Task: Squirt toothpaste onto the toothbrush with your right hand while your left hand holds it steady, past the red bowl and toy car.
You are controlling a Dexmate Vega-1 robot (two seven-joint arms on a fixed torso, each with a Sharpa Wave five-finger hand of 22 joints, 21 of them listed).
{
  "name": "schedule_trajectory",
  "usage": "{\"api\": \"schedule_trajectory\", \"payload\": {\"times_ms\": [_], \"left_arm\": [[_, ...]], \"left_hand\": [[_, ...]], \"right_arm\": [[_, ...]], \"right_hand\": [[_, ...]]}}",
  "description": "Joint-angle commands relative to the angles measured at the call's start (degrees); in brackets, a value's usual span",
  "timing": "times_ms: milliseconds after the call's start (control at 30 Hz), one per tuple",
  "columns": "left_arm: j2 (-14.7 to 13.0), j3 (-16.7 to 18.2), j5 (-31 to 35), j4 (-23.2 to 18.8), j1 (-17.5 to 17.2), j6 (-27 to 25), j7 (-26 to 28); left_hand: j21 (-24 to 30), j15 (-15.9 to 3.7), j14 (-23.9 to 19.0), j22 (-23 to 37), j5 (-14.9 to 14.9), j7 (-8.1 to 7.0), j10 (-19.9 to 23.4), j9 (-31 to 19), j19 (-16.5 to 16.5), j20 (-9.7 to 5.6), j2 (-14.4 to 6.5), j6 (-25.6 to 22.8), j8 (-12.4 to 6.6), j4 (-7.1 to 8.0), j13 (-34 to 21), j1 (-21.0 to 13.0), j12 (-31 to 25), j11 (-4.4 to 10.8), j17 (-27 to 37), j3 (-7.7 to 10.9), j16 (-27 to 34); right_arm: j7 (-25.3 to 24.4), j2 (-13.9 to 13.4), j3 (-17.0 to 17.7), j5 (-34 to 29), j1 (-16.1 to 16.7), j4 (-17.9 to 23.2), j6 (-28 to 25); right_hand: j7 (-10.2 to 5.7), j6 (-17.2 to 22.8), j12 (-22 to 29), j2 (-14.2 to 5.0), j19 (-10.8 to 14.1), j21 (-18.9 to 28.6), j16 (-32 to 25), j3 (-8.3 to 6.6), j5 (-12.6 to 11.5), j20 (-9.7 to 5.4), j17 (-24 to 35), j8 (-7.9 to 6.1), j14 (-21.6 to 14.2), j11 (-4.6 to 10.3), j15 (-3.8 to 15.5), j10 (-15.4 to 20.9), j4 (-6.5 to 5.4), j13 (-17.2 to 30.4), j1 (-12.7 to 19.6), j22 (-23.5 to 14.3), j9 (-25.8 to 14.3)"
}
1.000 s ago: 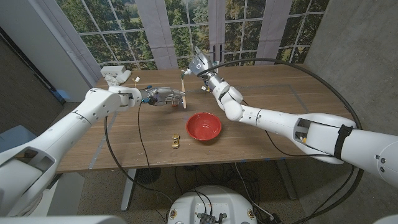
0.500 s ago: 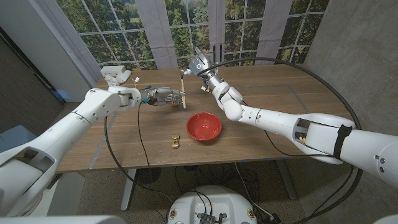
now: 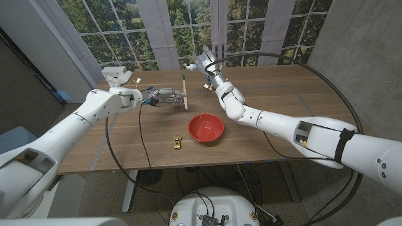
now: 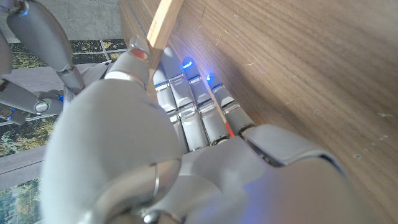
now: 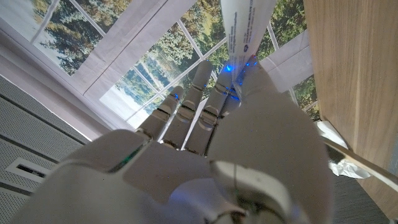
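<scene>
While the toothbrush [image 3: 184, 94] is held by the left hand [image 3: 164, 97] just above the tabletop [image 3: 282, 94], bristles pointing away from the robot, the toothpaste tube [image 3: 202, 61] is gripped by the right hand [image 3: 208, 64] just beyond it. Nearer the robot, the red bowl [image 3: 205, 128] and toy car [image 3: 178, 142] are seen.

Light falls on my table and the cloth printed with windows [image 3: 188, 28] behind it, leaving the head view bright and even with soft shadows under my arms, and its edges bend like a wide lens. In both wrist views my own hands sit too close and go blurry, my left hand [image 4: 186, 143] pale and washed out. Small blue lights glow between my fingers there.
</scene>
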State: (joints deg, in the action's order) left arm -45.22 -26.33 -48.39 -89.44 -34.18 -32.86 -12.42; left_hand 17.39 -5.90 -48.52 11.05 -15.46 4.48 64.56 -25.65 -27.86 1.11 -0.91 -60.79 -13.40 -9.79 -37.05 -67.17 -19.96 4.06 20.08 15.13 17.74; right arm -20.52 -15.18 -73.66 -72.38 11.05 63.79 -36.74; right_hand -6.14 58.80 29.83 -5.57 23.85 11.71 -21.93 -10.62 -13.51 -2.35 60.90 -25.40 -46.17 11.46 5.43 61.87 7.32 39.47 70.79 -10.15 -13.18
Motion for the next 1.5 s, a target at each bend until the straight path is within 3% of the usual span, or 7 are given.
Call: {"api": "schedule_trajectory", "payload": {"times_ms": [33,567,1000,1500], "left_arm": [[-0.2,0.4,-0.4,-0.4,-0.7,0.6,0.2],[0.3,0.9,-0.2,0.6,-1.6,4.4,-1.0],[0.9,0.6,0.1,1.6,-1.1,5.1,-1.8],[1.0,0.3,0.3,1.8,-0.6,4.5,-1.9]], "left_hand": [[0.3,-7.42,-0.2,0.2,-0.3,-0.1,4.3,-0.2,-0.1,-0.19,-6.1,-0.4,0.06,0.04,-0.2,-6.2,-0.2,3.97,0.1,0.49,-0.1],[0.4,-7.45,-0.2,0.2,-0.3,-0.38,4.3,-0.3,-0.1,-0.46,-6.1,-0.3,0.13,0.02,-0.2,-6.0,0.0,4.02,0.1,0.59,-0.3],[0.5,-7.36,-0.1,0.2,-0.3,-0.46,4.4,-0.3,-0.2,-0.6,-6.1,-0.3,0.17,0.07,-0.2,-5.8,0.1,4.13,0.0,0.71,-0.5],[0.5,-7.37,-0.1,0.2,-0.4,-0.46,4.3,-0.3,-0.2,-0.68,-6.0,-0.2,0.19,0.07,-0.3,-5.6,0.2,4.19,-0.1,0.82,-0.7]], "right_arm": [[1.4,-0.6,3.0,7.1,1.3,3.8,1.3],[5.8,-3.6,6.7,11.3,4.5,14.2,1.8],[8.9,-4.8,11.1,16.1,7.2,19.6,2.9],[13.4,-4.8,15.0,23.9,8.0,22.0,4.7]], "right_hand": [[0.01,-0.3,-0.1,-1.95,0.5,0.5,0.3,-0.58,0.6,-0.12,0.3,-0.09,-0.3,0.15,7.7,-0.3,-0.22,0.1,1.0,0.0,-0.2],[0.44,-0.2,-0.1,-2.04,0.8,0.5,0.7,-1.06,1.6,0.34,0.7,-0.15,-1.0,0.17,7.67,-0.1,0.21,0.2,0.7,-0.1,-0.3],[0.87,-0.4,-0.2,-2.06,1.2,0.5,1.1,-1.34,2.2,0.54,0.8,-0.16,-1.2,0.16,7.38,-0.1,0.28,0.3,0.0,-0.1,-0.5],[0.9,-1.7,-0.9,-2.34,1.5,0.5,4.3,-2.04,3.0,1.3,-1.1,0.32,0.5,-0.24,6.51,-1.8,-0.24,0.8,-2.1,-0.1,-0.6]]}}
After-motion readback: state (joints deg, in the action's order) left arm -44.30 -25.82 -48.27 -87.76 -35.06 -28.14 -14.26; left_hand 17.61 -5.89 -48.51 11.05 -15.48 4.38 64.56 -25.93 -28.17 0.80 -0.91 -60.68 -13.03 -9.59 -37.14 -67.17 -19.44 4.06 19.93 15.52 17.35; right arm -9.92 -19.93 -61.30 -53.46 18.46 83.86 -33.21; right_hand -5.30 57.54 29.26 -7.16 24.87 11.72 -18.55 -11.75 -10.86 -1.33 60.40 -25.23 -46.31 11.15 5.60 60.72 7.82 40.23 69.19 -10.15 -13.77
